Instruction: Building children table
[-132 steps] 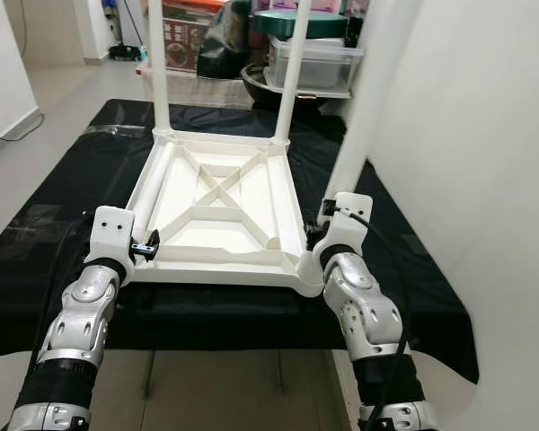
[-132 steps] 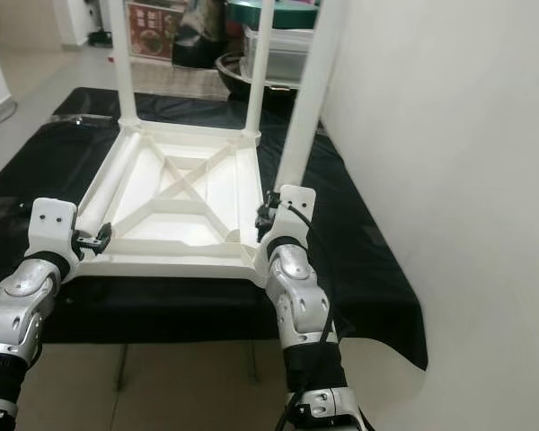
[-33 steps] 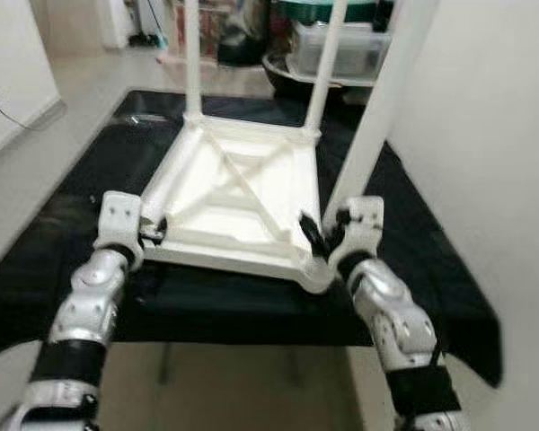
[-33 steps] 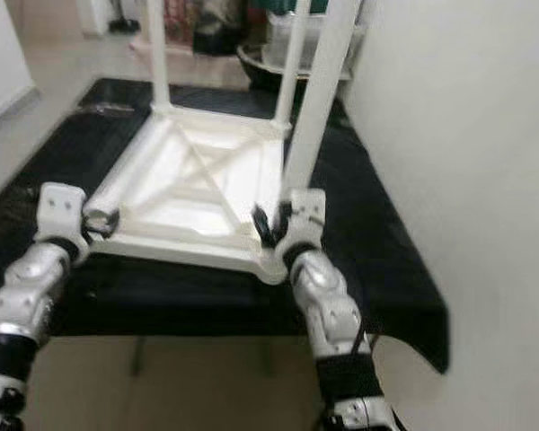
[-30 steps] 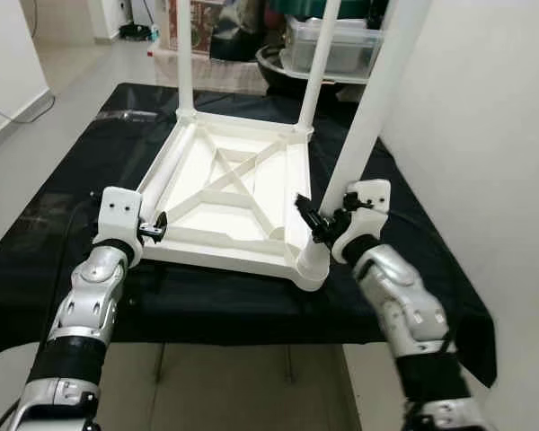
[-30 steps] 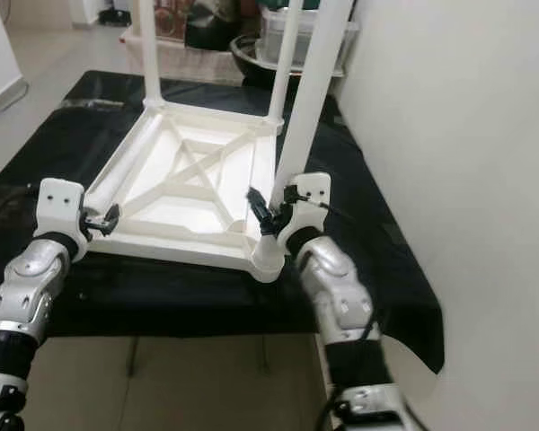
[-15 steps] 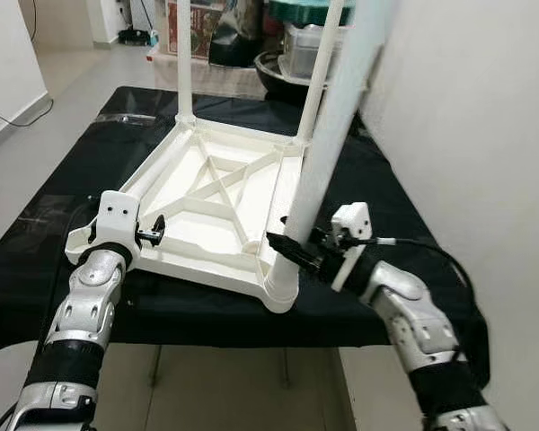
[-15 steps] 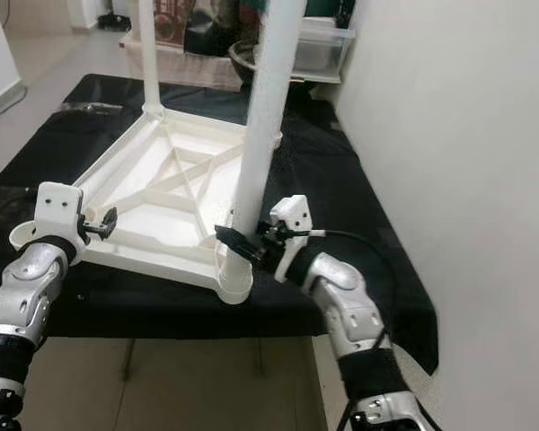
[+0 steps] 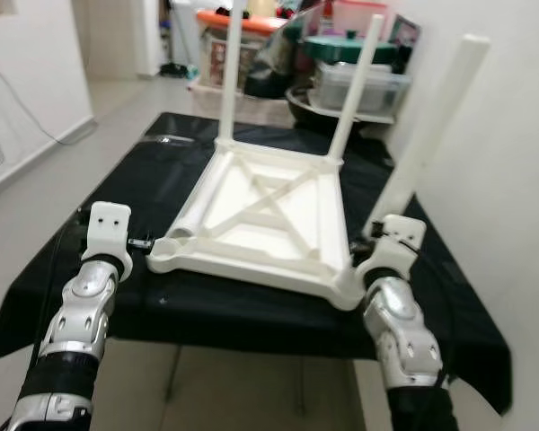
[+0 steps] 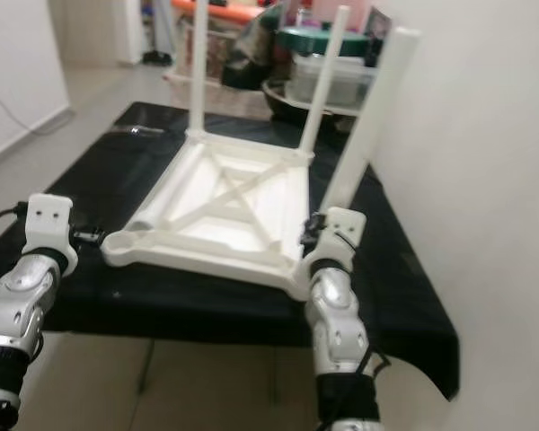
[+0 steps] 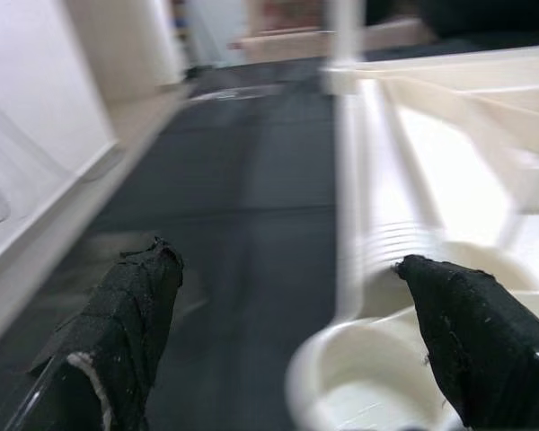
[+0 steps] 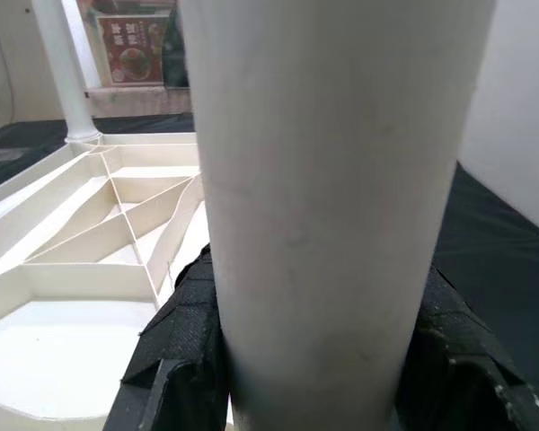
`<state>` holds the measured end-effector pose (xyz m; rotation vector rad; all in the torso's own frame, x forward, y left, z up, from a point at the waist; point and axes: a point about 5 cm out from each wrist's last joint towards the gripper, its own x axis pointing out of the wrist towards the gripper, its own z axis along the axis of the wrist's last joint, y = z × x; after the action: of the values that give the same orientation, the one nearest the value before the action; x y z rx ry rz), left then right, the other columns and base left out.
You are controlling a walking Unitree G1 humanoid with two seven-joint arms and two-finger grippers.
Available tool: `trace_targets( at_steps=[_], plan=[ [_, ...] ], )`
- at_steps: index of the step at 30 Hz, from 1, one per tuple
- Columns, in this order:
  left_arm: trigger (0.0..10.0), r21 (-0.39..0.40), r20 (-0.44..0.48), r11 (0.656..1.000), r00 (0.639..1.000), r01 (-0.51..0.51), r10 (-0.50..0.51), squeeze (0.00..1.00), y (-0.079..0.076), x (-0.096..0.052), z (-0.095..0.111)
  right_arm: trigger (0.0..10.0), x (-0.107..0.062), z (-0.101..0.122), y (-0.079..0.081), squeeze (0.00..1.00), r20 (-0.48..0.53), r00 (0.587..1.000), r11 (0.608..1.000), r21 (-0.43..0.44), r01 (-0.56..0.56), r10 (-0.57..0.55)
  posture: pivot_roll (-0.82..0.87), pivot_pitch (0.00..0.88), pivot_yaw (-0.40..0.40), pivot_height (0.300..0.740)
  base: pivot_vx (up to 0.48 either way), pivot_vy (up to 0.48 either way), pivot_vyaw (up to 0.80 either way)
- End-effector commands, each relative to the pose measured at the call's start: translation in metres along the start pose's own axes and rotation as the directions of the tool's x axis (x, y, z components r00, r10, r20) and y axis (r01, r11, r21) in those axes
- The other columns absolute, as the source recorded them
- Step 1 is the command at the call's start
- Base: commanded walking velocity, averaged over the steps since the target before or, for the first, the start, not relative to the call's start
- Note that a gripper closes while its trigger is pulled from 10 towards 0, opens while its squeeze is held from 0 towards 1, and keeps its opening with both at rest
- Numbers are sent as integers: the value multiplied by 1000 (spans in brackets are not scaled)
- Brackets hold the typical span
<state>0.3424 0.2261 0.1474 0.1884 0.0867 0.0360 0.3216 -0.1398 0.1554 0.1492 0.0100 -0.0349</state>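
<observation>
On the black cloth (image 9: 135, 180) the white table top (image 9: 269, 220) lies upside down, ribs facing up, so that its corner sockets are open for the legs. Two thin legs already stand in the far corners, at about 11 o'clock (image 9: 228, 72) and 1 o'clock (image 9: 355, 90) from the top's middle. The right gripper (image 12: 296, 359) is clamped around the thick third leg (image 9: 427, 135), a finger on either side, at the near corner at about 4 o'clock; the leg leans away toward 1 o'clock, so it does not look seated square. Holding it low, close to the socket, probably gives the best control for pushing it home.

The left gripper (image 11: 296, 332) has its fingers spread wide, holding nothing, just left of the empty socket (image 9: 172, 241) at the near 8 o'clock corner, likely to steady the top while the other arm works.

Half a second ago the thick leg rose nearly upright across the middle of the view and the top was swung round with its near right corner pulled toward the robot. Now the top sits squarer to the robot and the leg tilts off to the right; the camera has also lifted, since more of the cluttered shelf (image 9: 341, 63) behind shows.
</observation>
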Motion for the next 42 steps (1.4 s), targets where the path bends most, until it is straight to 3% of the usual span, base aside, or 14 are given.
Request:
trace_targets(
  at_steps=[1,4,6,7,14,15,18,23,28,35,36,40,41,42],
  plan=[
    [10000,8,-5,1000,1000,18,-18,0,-5,2,0,10000,-4,-6,12,1000,-18,995,994,22,-103,103,136,0,-107,740,0,0,0],
    [10000,9,-3,1000,1000,20,-20,0,-5,4,1,10000,-3,3,16,1000,16,989,988,44,-149,149,129,0,-104,740,0,0,0],
    [10000,6,1,1000,1000,21,-21,0,-6,5,2,10000,0,16,18,569,61,972,972,37,-231,228,129,0,-104,740,0,0,0],
    [10000,4,4,1000,1000,23,-23,0,-8,6,3,10000,2,30,20,0,101,939,941,54,-334,328,122,0,-104,740,0,0,0],
    [10000,-2,4,1000,1000,27,-27,0,-11,5,0,10000,-26,25,27,0,-16,595,595,-31,-803,803,130,0,-116,740,0,0,0],
    [10000,-3,6,1000,1000,28,-28,0,-11,5,1,0,-29,10,32,0,-69,545,546,-3,-838,836,136,0,-123,740,0,0,0],
    [10000,-3,11,1000,1000,27,-27,0,-10,6,3,0,-31,-14,38,0,-151,484,495,46,-868,862,148,0,-130,740,0,0,0],
    [10000,-4,10,1000,1000,19,-19,0,-8,4,1,0,-22,-21,40,0,-171,565,581,57,-812,807,153,0,-132,740,0,0,0],
    [10000,0,-5,1000,1000,25,-25,0,-8,0,-5,0,15,-36,0,0,-237,951,979,13,-202,199,145,0,-122,740,0,0,0],
    [10000,0,2,999,999,45,-45,0,-13,4,-1,0,1,-26,-22,0,-132,973,981,-7,191,-191,131,0,-100,740,0,0,0],
    [10000,3,0,999,999,50,-50,0,-13,5,0,10000,-5,-18,0,0,-100,993,997,21,71,-69,122,0,-91,740,0,0,0],
    [10000,5,-1,998,998,60,-60,0,-16,6,-1,10000,-7,-3,19,0,-11,996,996,38,-86,86,121,0,-90,740,0,0,0],
    [10000,5,0,998,998,63,-63,0,-17,5,0,10000,-7,4,20,1000,31,991,991,25,-134,133,124,0,-92,740,0,0,0],
    [10000,5,0,998,998,63,-63,0,-17,5,0,10000,-7,4,20,1000,31,991,991,25,-134,133,124,0,-92,740,0,0,0]
  ],
)
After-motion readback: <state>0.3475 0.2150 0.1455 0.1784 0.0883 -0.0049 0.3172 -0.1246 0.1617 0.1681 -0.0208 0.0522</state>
